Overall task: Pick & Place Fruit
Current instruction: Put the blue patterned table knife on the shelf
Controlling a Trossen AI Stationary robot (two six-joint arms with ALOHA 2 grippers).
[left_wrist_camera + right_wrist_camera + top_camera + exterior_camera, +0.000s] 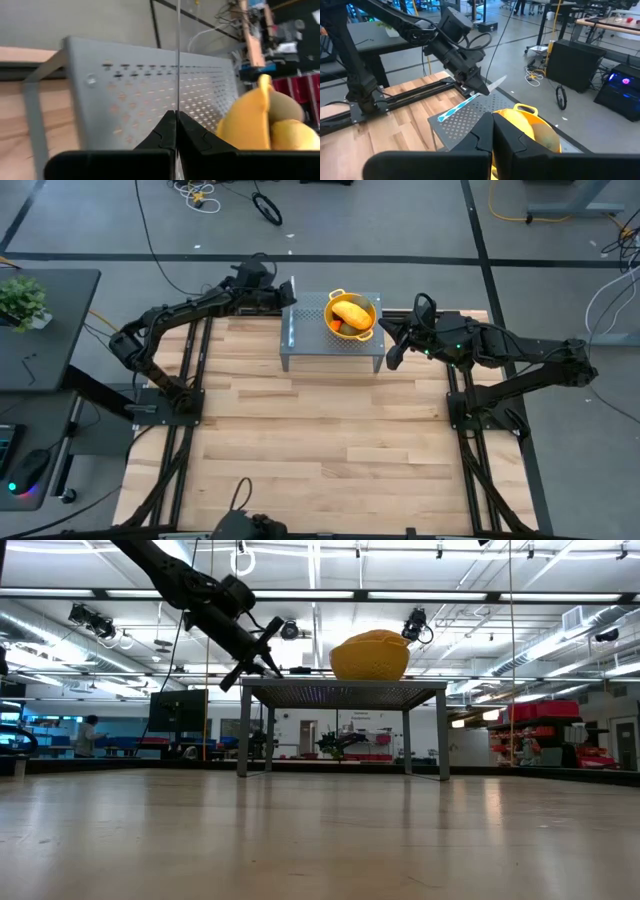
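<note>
A yellow colander (pixel 368 308) stands on a grey perforated metal stand (pixel 310 345) at the table's far middle. In it lie a yellow-orange oblong fruit (pixel 352 312), an orange-red piece (pixel 339 328) and an olive-green oval (pixel 286 104). The dark ball shows at the back right. My left gripper (pixel 287 302) hovers over the stand's left end, shut on the silver-and-blue knife (pixel 457 109). My right gripper (pixel 391 362) is shut and empty, just off the stand's right end, above the colander's height. My left gripper pinches the knife between its two fingers near mid-length (pixel 481 93), where the blue part meets the silver blade (pixel 496 81). The fingers slant down from the table's far left and lie across the knife. The knife is tilted, its blue end (pixel 442 117) lowest, over the stand's left edge. Whether that end touches the stand, I cannot tell.
The stand (pixel 340 692) rests on thin legs with open space beneath it. Bare wooden tabletop (pixel 320 440) stretches from the stand to the near edge. The arm frames run along the left and right sides. A desk with a potted plant (pixel 22 300) sits beyond the table's left.
</note>
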